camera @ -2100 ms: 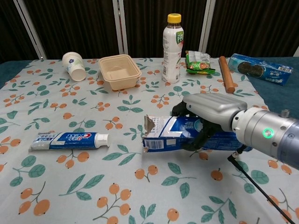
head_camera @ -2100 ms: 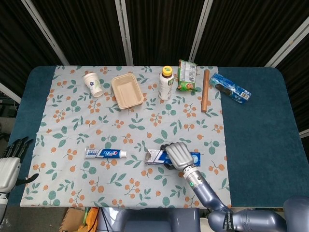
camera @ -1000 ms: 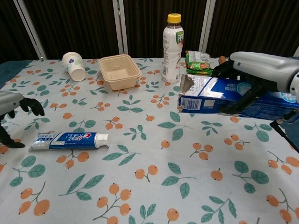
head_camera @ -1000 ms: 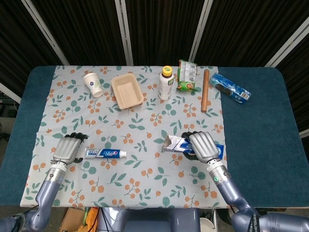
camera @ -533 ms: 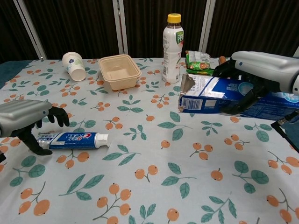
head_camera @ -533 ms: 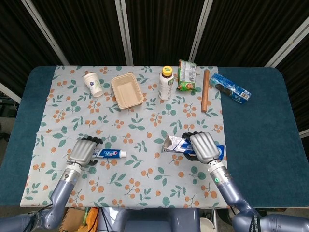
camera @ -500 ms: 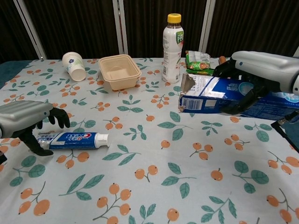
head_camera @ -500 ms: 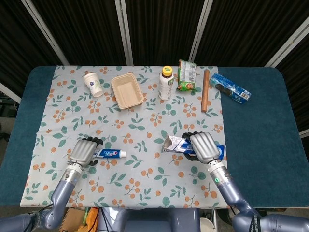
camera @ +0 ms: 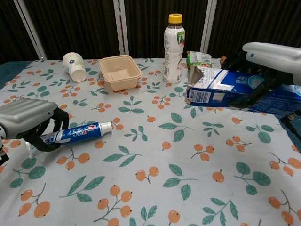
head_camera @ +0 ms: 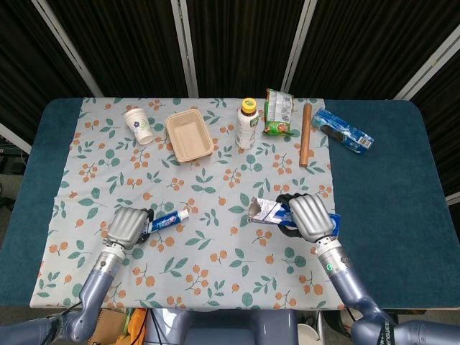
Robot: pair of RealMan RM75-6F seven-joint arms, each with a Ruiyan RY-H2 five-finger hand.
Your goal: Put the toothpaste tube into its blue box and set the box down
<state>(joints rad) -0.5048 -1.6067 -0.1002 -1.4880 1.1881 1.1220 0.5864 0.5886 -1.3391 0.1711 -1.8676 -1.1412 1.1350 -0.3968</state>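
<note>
Left hand (camera: 28, 120) grips the toothpaste tube (camera: 77, 131) by its tail, cap end pointing toward the right hand (camera: 273, 59), which holds the blue box (camera: 235, 93) aloft, open flap facing the tube. Only the box is lifted and the two are well apart, so next the cap must meet that mouth. Beneath both hands lies a floral tablecloth (head_camera: 208, 180) on a blue table (head_camera: 388, 187), dark curtains (head_camera: 237, 43) beyond.
</note>
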